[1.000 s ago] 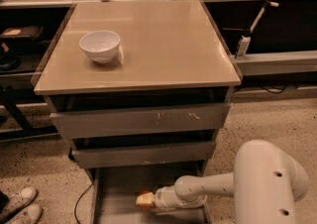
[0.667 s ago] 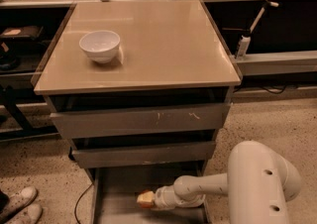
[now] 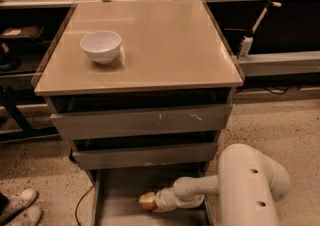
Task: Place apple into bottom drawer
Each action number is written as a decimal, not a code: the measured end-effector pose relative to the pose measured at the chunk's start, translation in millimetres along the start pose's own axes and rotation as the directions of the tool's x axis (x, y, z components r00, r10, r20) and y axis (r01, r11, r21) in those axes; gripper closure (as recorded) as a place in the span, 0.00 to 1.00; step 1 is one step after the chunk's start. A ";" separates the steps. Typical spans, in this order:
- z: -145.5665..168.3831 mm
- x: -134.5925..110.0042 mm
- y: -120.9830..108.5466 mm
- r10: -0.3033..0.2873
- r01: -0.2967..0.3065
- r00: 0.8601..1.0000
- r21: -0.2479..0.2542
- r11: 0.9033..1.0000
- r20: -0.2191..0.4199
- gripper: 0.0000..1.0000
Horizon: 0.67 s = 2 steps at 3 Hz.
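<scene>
bowl: I'm seeing the white bowl (image 3: 101,46) sitting up on the bench (image 3: 170,45), left side, well apart from the action down low, so I'm ignoring it.
bottom drawer: the bottom drawer (image 3: 120,206) is hanging pulled out under the two closed fronts, with bare grey floor showing on its left half.
apple: the apple (image 3: 145,201) is sitting inside that drawer, low over the floor near the middle. I can't tell if it's actually touching the floor.
pincer: the pincer (image 3: 149,201) is sitting right at the apple, meeting it from the right. I'm honestly not able to tell whether it's clamped on the apple or loose around it.
arm: the arm (image 3: 200,190) is reaching in from the right, sloping steeply down, long axis running right-to-left across the drawer.
what matters: the apple is lying straight off the pincer's left end, in line with the arm, over drawer floor. I'm guessing the next move is releasing and backing out rightward along that same line, without dragging the apple.
</scene>
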<state>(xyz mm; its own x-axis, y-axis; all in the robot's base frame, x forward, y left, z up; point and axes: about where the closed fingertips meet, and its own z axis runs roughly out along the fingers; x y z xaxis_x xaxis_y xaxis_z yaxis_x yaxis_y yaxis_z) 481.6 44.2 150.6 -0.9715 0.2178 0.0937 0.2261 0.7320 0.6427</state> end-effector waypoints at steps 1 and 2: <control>11.6 -3.1 -7.0 0.025 -0.025 1.000 0.012 1.000 -0.002 1.00; 24.1 -1.5 -10.0 0.039 -0.039 0.999 0.017 0.999 -0.020 1.00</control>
<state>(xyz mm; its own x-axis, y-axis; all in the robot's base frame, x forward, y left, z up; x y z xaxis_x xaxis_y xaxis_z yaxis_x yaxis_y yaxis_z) 482.5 52.1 125.7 -0.9630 0.2338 0.1340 0.2652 0.7340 0.6253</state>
